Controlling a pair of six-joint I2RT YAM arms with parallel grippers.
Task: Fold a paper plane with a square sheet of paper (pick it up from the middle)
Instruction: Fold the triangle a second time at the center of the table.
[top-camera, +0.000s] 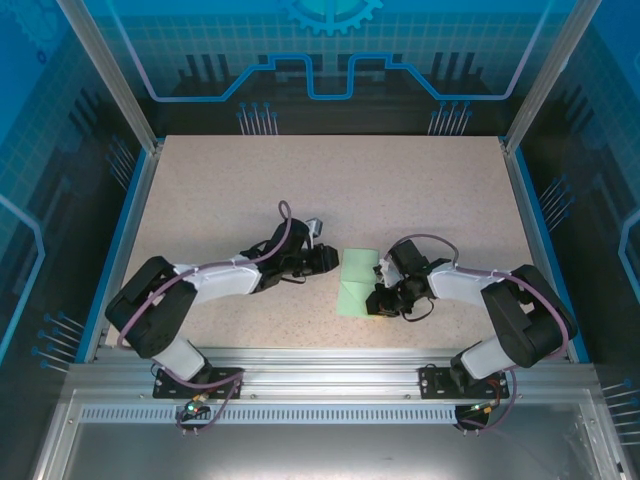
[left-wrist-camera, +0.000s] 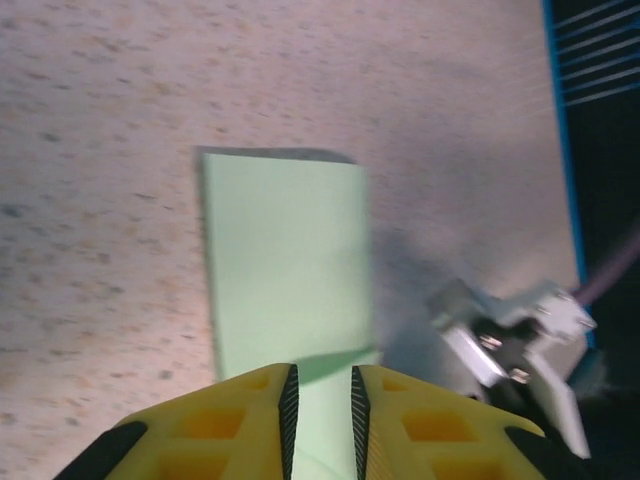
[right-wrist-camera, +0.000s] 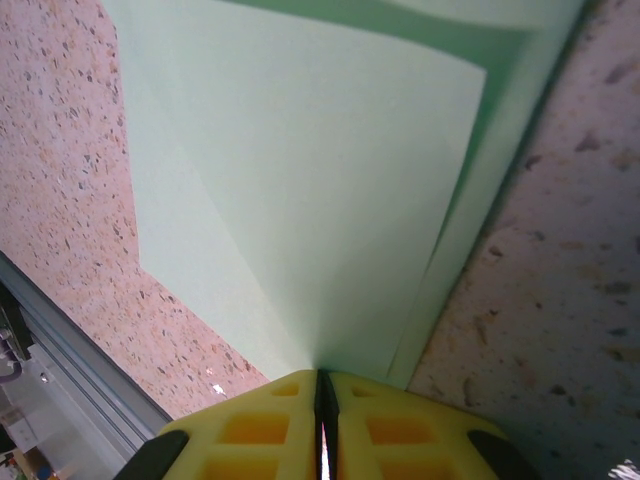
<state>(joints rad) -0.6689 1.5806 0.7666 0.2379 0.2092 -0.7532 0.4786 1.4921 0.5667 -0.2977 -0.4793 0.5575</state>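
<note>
Jaws of the right gripper (right-wrist-camera: 322, 388) are clamped on one edge of the folded square sheet of paper (top-camera: 357, 283), lying mid-counter (top-camera: 330, 190). Those of the left gripper (left-wrist-camera: 320, 392) stand slightly parted at its opposite edge, seemingly not pinching it.

Matt mint-green paper sheet (top-camera: 357, 283), speckled matt tabletop (top-camera: 330, 190), ribbed metal rail (top-camera: 330, 362)

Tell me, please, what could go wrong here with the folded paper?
1. The right gripper is shut on the edge of the paper; a pull could tear or crumple it.
2. The left gripper has its jaws slightly apart over the other side, so the paper may slide and the next crease may come out crooked.
</note>
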